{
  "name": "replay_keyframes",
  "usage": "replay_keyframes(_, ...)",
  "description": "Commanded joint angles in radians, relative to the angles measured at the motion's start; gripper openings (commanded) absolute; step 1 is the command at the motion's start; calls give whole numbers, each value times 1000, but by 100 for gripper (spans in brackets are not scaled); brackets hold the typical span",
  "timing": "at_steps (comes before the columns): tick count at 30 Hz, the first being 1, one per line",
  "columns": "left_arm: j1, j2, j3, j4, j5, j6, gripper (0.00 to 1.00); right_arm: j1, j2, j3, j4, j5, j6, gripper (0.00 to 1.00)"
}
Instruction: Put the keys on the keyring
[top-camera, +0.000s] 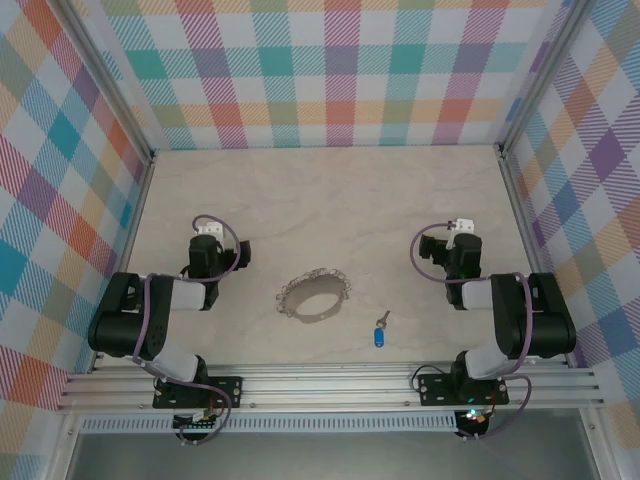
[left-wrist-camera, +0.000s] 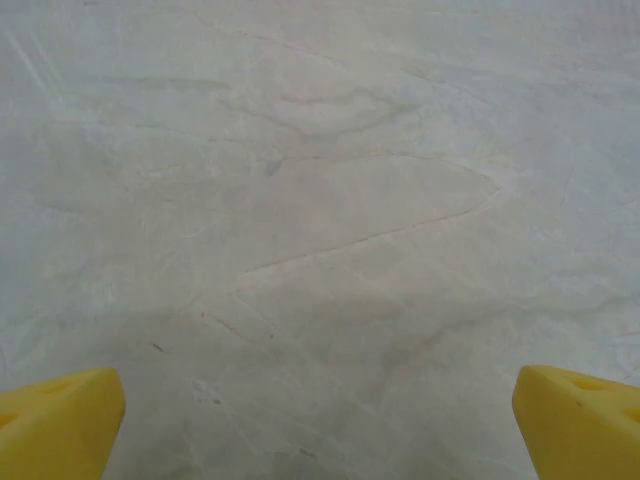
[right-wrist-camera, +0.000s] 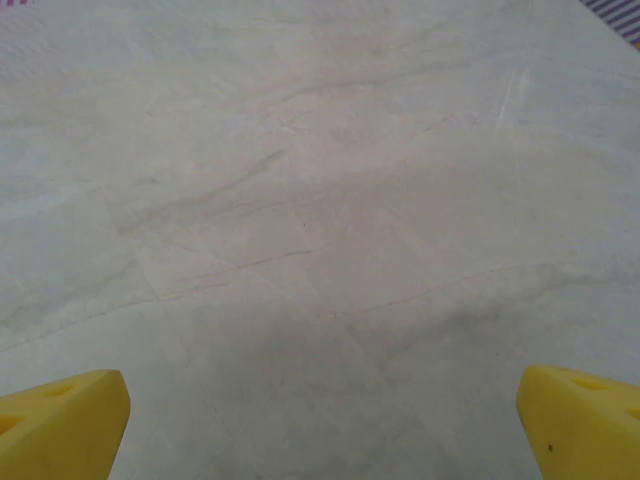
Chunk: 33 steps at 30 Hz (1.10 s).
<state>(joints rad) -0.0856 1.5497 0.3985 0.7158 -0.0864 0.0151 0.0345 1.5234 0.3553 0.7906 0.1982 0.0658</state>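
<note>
Keyring (top-camera: 318, 271): lies flat on the pale marbled bench (top-camera: 320, 190), just below centre of the overhead frame, with small loops fringing its upper rim. Key (top-camera: 379, 334): blue head, lies to the lower right of the ring and apart from it, shank pointing up-frame. Left claw (left-wrist-camera: 318, 425): jaws spread wide, yellow fingertips (left-wrist-camera: 60, 425) at the lower corners of its wrist view, gripping nothing. Right claw (right-wrist-camera: 320, 425): likewise spread wide and empty. Overhead, the left arm sits left of the ring and the right arm right of the key, both well apart from them.
</note>
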Motion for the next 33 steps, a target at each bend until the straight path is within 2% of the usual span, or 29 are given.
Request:
replay_keyframes(1, 23, 17, 28, 83, 23, 18, 100, 11, 11, 30, 90, 9, -18, 100)
replay_keyframes(26, 24, 15, 27, 85, 30, 17, 100, 11, 3, 19, 112, 11, -18, 100)
replay_keyframes(27, 24, 6, 34, 67, 42, 26, 100, 10, -23, 8, 98, -1, -17, 100)
replay_keyframes(31, 23, -69, 136, -172, 48, 33, 98, 25, -55, -92, 272, -16, -48, 100)
replay_keyframes(32, 23, -86, 147, -201, 42, 33, 98, 39, -86, -83, 237, 44, -48, 100)
replay_keyframes(33, 23, -108, 155, -238, 36, 34, 98, 44, -157, -51, 107, 81, -31, 100)
